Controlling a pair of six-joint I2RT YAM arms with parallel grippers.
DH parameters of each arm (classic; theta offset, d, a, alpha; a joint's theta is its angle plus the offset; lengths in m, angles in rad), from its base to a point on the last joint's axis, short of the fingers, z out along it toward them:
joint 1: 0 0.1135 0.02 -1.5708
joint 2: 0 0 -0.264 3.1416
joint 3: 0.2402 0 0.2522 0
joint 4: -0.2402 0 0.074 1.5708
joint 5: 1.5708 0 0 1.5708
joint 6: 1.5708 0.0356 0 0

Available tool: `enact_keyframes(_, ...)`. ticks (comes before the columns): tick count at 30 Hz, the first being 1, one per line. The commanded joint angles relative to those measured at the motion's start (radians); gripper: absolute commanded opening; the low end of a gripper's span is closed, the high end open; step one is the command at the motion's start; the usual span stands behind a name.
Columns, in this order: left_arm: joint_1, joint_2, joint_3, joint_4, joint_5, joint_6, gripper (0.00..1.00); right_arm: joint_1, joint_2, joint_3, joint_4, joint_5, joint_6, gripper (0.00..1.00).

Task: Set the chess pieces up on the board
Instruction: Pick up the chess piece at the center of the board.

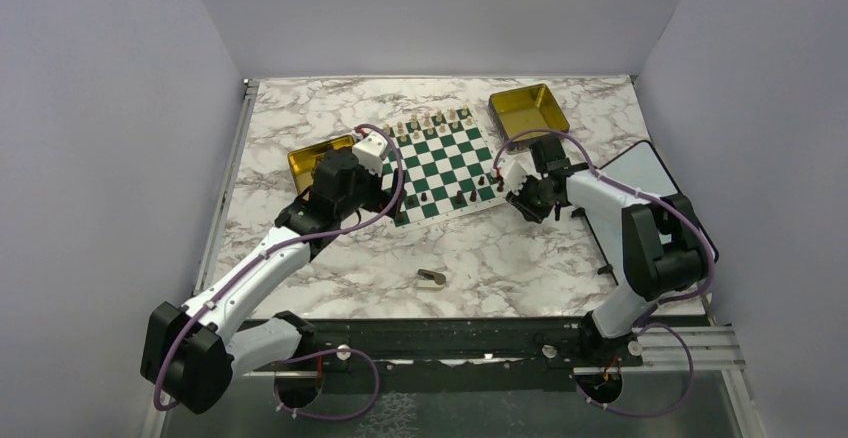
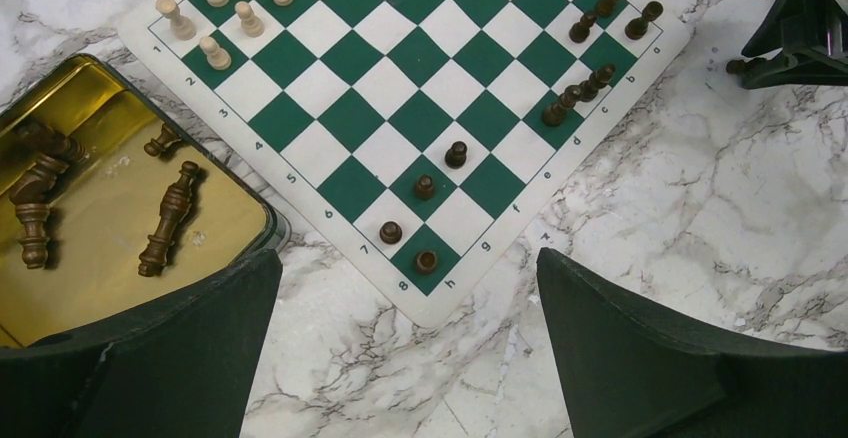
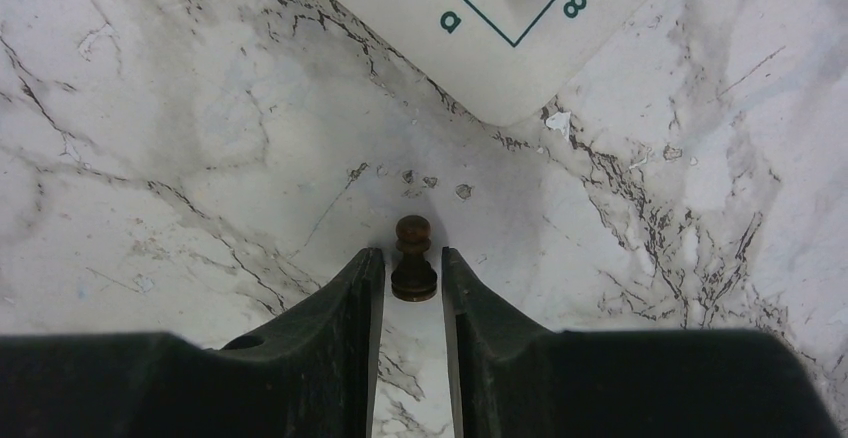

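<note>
The green and white board (image 1: 445,163) lies at mid-table. Several dark chess pieces (image 2: 425,187) stand along its near edge, up to the corner square (image 2: 426,261). Beside the board's other near corner (image 3: 500,48), one dark pawn (image 3: 413,258) lies on its side on the marble. My right gripper (image 3: 413,263) brackets it at the fingertips, with a thin gap on each side. My left gripper (image 2: 410,348) hangs wide open above the marble just off the board's corner, holding nothing.
A gold tin (image 2: 100,208) left of the board holds several dark pieces lying flat. A second gold tin (image 1: 528,108) sits at the back right. Cream pieces (image 2: 240,8) line the far edge. One small object (image 1: 432,277) lies on the marble nearer the arm bases.
</note>
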Motion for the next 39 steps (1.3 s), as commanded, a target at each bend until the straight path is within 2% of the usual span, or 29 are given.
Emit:
enact_keyframes(1, 0.001, -0.005, -0.018, 0.043, 0.007, -0.045, 0.99, -0.006, 0.038, -0.014, -0.033, 0.045, 0.010, 0.34)
enact_keyframes(26, 0.000, -0.006, -0.014, 0.035, 0.039, -0.013, 0.99, -0.005, 0.063, 0.021, -0.108, 0.100, 0.030, 0.35)
enact_keyframes(34, -0.001, -0.013, -0.013, 0.031, 0.037, -0.004, 0.99, -0.006, 0.081, 0.015, -0.111, 0.048, 0.031, 0.18)
enact_keyframes(39, -0.001, -0.005, -0.016, 0.040, 0.055, -0.029, 0.99, -0.006, 0.037, 0.040, -0.123, -0.017, 0.034, 0.14)
